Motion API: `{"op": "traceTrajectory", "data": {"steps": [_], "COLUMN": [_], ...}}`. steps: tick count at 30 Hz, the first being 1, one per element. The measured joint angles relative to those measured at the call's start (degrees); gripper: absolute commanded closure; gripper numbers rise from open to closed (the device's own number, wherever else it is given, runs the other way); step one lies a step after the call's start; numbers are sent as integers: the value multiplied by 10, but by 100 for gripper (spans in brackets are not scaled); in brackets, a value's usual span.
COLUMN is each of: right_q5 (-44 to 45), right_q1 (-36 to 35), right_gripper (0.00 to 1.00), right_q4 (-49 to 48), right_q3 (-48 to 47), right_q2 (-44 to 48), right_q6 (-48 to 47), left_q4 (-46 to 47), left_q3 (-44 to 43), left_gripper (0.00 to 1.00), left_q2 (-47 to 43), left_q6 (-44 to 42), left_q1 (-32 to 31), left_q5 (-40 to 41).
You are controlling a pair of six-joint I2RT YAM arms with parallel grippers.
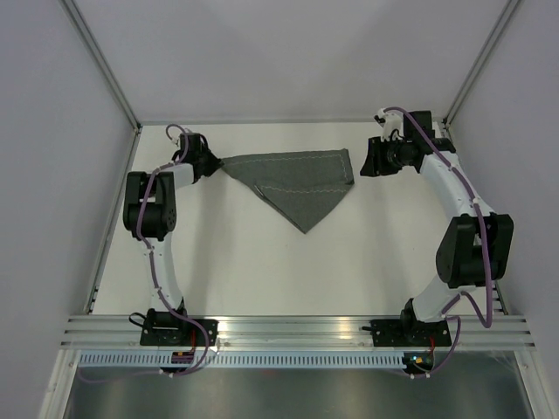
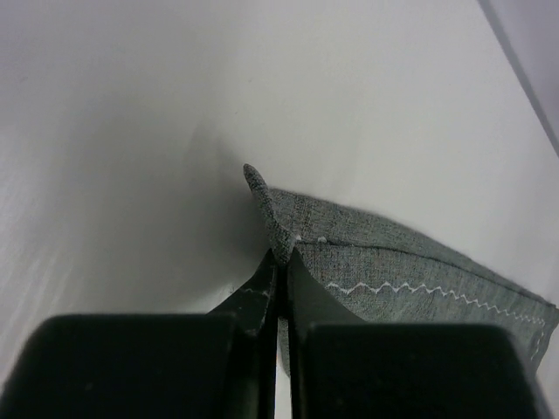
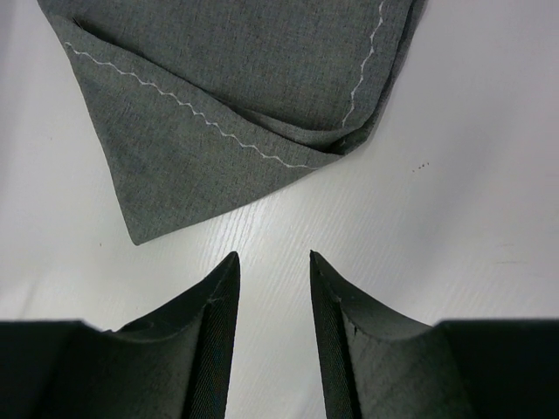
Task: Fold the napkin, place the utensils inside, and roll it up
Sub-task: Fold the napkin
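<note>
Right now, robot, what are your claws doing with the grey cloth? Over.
Left gripper shut on corner of dark grey stitched cloth napkin. Right gripper open, not touching it. Napkin folded over. No fork in sight.

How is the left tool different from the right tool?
The left tool is shut, pinching a corner of the napkin; the right tool is open and holds nothing. The left tool touches the napkin; the right tool sits apart from it, over bare table. Both are black.
</note>
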State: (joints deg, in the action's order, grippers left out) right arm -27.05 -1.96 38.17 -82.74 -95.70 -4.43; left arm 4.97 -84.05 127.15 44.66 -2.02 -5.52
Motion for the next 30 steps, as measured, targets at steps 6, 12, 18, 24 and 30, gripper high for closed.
{"op": "traceTrajectory", "data": {"steps": [6, 12, 18, 24, 30], "right_q5": [5, 15, 29, 46, 52], "right_q1": [-28, -81, -140, -180, -183], "right_gripper": [57, 57, 57, 58, 58], "right_q4": [5, 24, 38, 41, 42], "right_q3": [0, -2, -10, -13, -14], "right_q2": [-15, -37, -71, -99, -101], "right_q6": [-13, -41, -64, -72, -74], "left_q4": [30, 43, 81, 157, 203], "left_q3": [119, 134, 148, 188, 216], "left_gripper": [98, 97, 97, 96, 94], "left_q2": [-90, -141, -166, -168, -173], "left_q6": [4, 4, 2, -19, -75], "left_q1": [23, 49, 50, 39, -20], "left_q5": [9, 9, -15, -103, -202]}}
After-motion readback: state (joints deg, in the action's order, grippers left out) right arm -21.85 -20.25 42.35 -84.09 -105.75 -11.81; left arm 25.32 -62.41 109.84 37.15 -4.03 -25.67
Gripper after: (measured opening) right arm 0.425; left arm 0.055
